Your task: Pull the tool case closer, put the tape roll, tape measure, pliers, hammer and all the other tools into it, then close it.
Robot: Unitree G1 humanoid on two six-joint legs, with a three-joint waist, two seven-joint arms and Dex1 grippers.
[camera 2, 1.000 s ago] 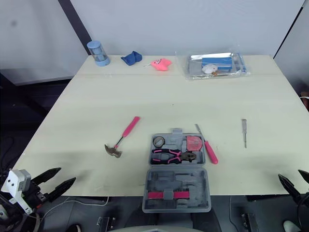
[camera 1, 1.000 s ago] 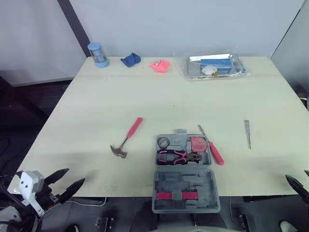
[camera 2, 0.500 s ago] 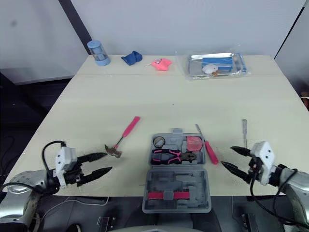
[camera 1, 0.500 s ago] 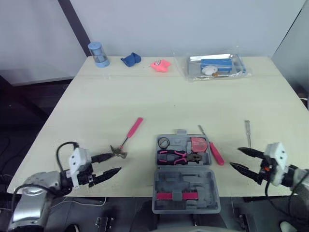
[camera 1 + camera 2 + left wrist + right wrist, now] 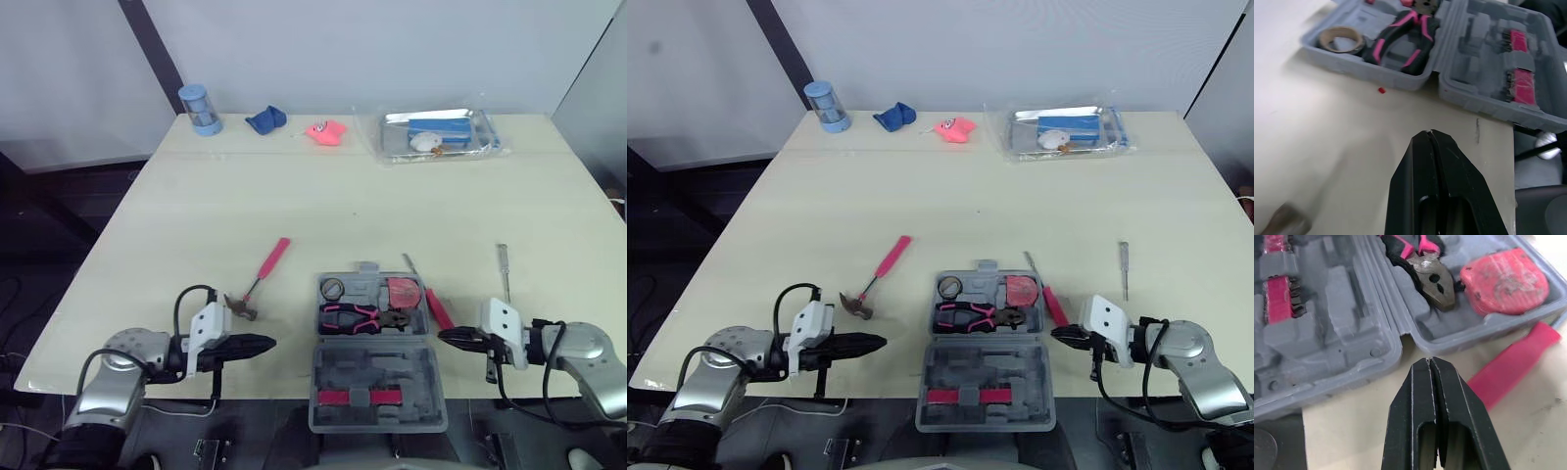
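The grey tool case (image 5: 372,367) lies open at the table's near edge, its lid hanging over the edge. In its tray sit a tape roll (image 5: 332,289), pink-handled pliers (image 5: 358,317) and a red tape measure (image 5: 402,291). A pink-handled hammer (image 5: 257,279) lies left of the case. Against its right side lies a pink-handled tool (image 5: 437,310), with a small screwdriver (image 5: 503,269) farther right. My left gripper (image 5: 265,343) is shut and empty, pointing at the case's left side. My right gripper (image 5: 443,336), also shut and empty, points at the right side by the hinge (image 5: 1400,340).
Along the far edge stand a blue cylinder (image 5: 199,110), a blue cloth (image 5: 265,119), a pink object (image 5: 325,132) and a clear bag of items (image 5: 436,134). Bare tabletop lies between them and the case.
Both arms moved inward from the near table corners to either side of the case. Both grippers went from wide open to shut.
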